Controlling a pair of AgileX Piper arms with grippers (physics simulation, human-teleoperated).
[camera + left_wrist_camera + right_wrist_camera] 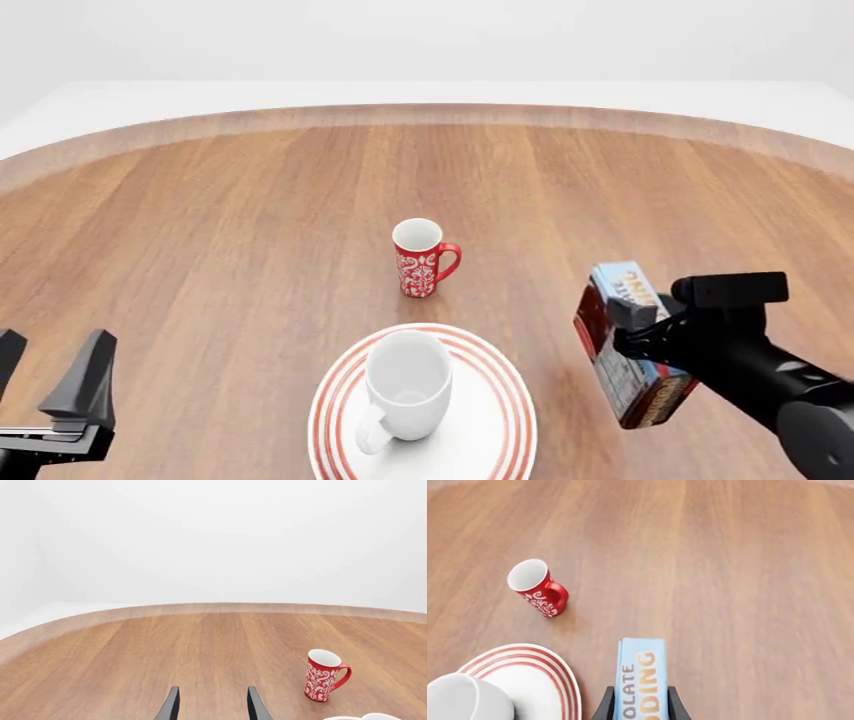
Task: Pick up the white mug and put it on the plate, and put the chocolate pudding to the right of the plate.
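The white mug point(406, 388) is seen standing upright on the plate point(501, 420), its handle turned toward the near left edge of the front view. The plate rests on the wooden tabletop point(214, 250), near the front edge. The red mug point(422, 257) is set upright farther back on the tabletop, well apart from the plate, with its handle pointing right.

The chocolate pudding point(625, 342) is pinched between the fingers of the right tool point(641, 335); the carton is held on edge, to the right of the plate. Whether it is touching the tabletop or is just above it cannot be told. In the right wrist view the carton's light blue lettered face point(640, 680) is seen clamped between the two dark fingers.

The left tool point(54, 375) is spread apart with nothing between its fingers, and is kept at the near left, well apart from the plate.
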